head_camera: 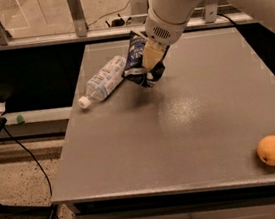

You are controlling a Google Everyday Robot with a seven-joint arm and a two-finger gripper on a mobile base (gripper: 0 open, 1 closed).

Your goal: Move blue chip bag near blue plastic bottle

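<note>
Grey desk [182,141] carried the blue plastic bottle [102,82] lying on its side at far left, the blue chip bag [133,56] just beside its base, lifted and clamped in the tool [151,65], orange [273,150] well apart.

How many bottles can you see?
1. The bottle lies on its side on the table, close to the chip bag, which the tool holds in the air.
</note>
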